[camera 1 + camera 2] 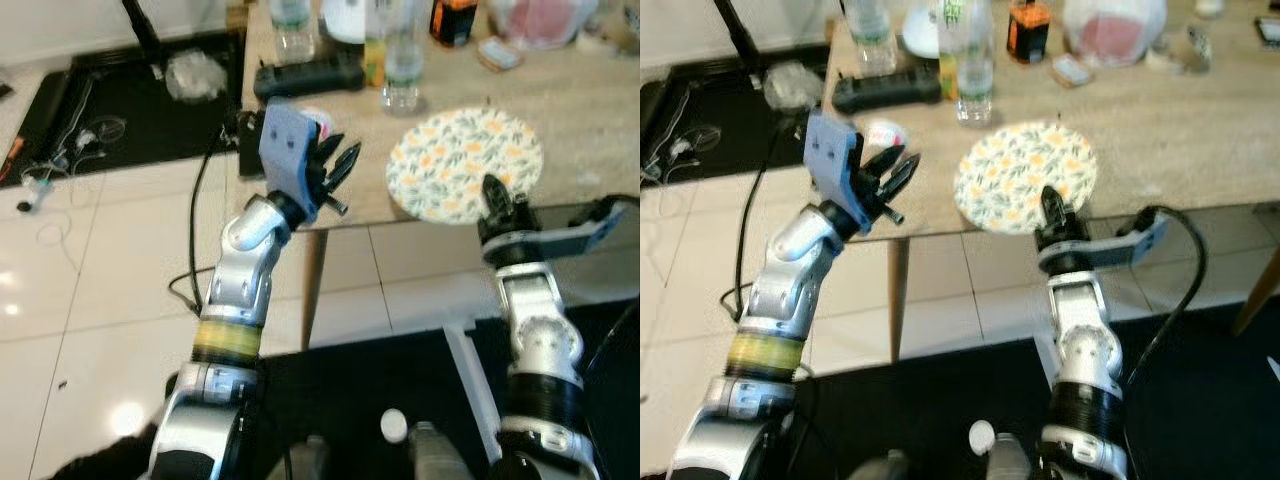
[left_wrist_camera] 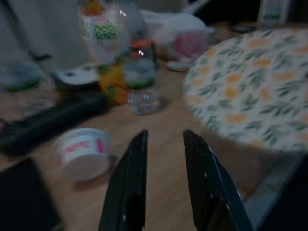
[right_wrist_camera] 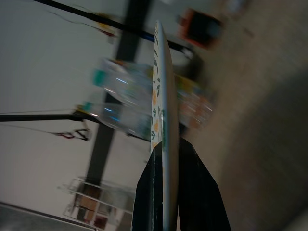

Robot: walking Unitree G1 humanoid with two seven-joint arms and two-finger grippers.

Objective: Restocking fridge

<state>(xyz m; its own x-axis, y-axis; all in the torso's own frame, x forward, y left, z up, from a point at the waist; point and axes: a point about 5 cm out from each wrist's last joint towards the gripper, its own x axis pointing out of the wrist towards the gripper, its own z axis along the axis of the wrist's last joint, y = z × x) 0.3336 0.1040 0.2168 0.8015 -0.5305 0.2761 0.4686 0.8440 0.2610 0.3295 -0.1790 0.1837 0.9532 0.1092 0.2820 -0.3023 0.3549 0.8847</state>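
A round floral plate (image 1: 465, 163) is tilted up off the wooden table (image 1: 590, 110), its near edge reaching the table's front edge. The right gripper (image 1: 492, 196) pinches that near rim; in the right wrist view the two black fingers (image 3: 195, 192) close on either side of the thin plate edge, which runs straight away from the camera. The left gripper (image 1: 338, 165) hovers over the table's front-left corner with its fingers parted and nothing between them, pointing across the tabletop toward the plate. Just beside it stands a small white cup (image 2: 83, 153) with red print; its lettering is too blurred to read. Behind lie a long black bar-shaped object (image 1: 308, 75) and a clear water bottle (image 1: 402, 60), upright. Farther back stand an orange-labelled bottle (image 1: 1028, 30) and a plastic bag with something pink inside (image 1: 1114, 28), both blurred. The white tiled floor (image 1: 110, 300) shows below the table, with cables on a black mat (image 1: 110, 110) to the left.
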